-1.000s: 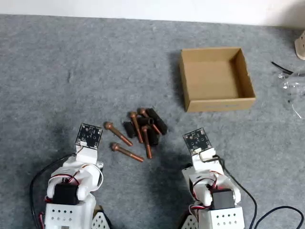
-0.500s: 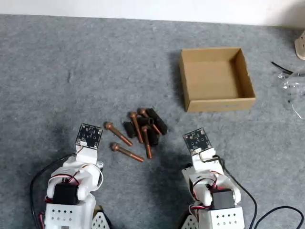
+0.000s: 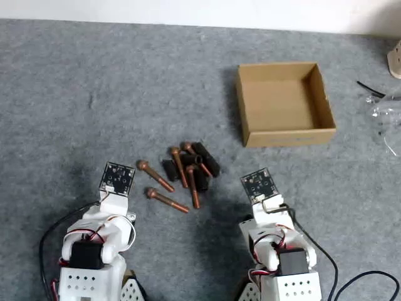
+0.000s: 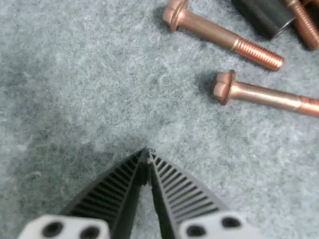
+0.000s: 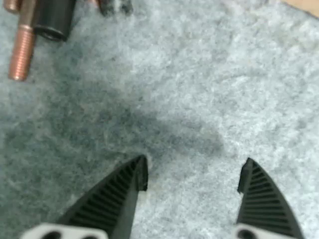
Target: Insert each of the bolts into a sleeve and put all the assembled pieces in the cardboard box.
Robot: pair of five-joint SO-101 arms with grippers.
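Note:
Several copper bolts (image 3: 166, 199) and black sleeves (image 3: 205, 158) lie in a loose heap on the grey carpet between the two arms. The cardboard box (image 3: 284, 103) stands open behind and to the right of the heap, with nothing seen inside. My left gripper (image 4: 148, 162) is shut and empty, low over the carpet just short of two bolts (image 4: 259, 94). My right gripper (image 5: 193, 174) is open and empty over bare carpet, with a bolt tip (image 5: 21, 55) and a sleeve end (image 5: 55, 17) off to one side. In the high view both arms (image 3: 117, 179) (image 3: 259, 184) sit near the front edge.
Clear plastic and a black cable (image 3: 380, 103) lie at the right edge of the table, beyond the box. Grey carpet (image 3: 94, 81) stretches bare to the left and behind the heap.

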